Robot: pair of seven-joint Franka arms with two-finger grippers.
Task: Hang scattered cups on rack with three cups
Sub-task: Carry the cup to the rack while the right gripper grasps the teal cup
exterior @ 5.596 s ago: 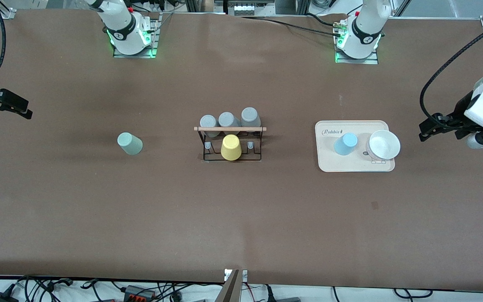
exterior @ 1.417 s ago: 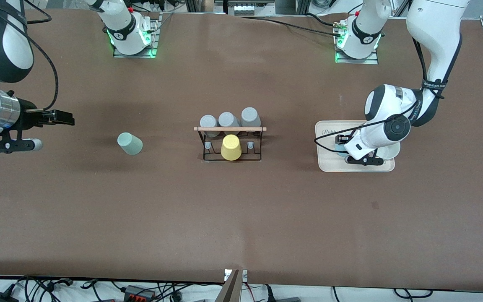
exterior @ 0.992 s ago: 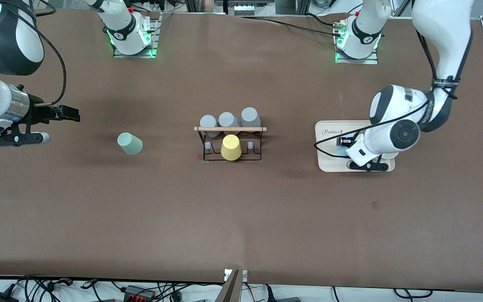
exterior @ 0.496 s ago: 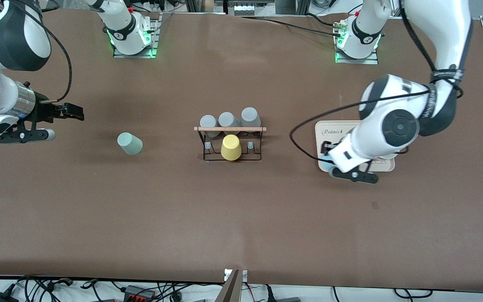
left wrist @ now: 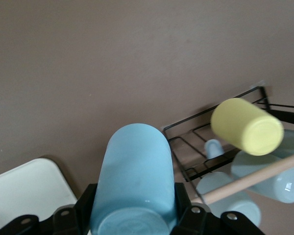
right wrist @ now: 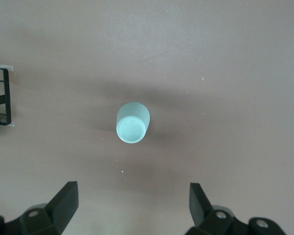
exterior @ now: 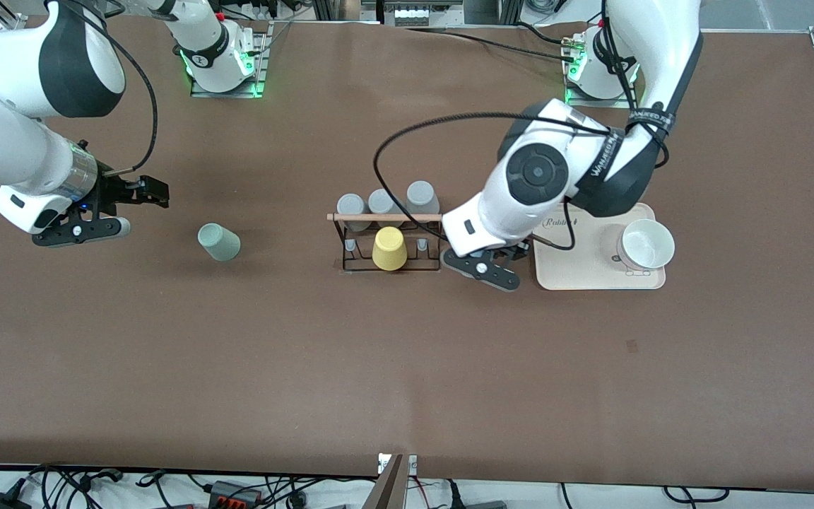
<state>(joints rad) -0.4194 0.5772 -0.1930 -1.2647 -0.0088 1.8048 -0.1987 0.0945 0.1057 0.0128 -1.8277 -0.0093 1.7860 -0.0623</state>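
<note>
left pincer (left wrist: 134, 223) grips blue cup (left wrist: 134, 181) beside rack (exterior: 389, 244) | right pincer (right wrist: 132, 200) open, over table near mint cup (right wrist: 133, 122)

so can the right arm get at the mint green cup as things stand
Probably yes. The right gripper is open and up in the air close by the mint green cup, which stands alone on bare table. The left gripper is off by the rack, shut on the blue cup.

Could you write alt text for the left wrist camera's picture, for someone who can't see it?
The left gripper holds a light blue cup above the brown table. Beside it, the black wire rack carries a yellow cup and grey cups.
</note>
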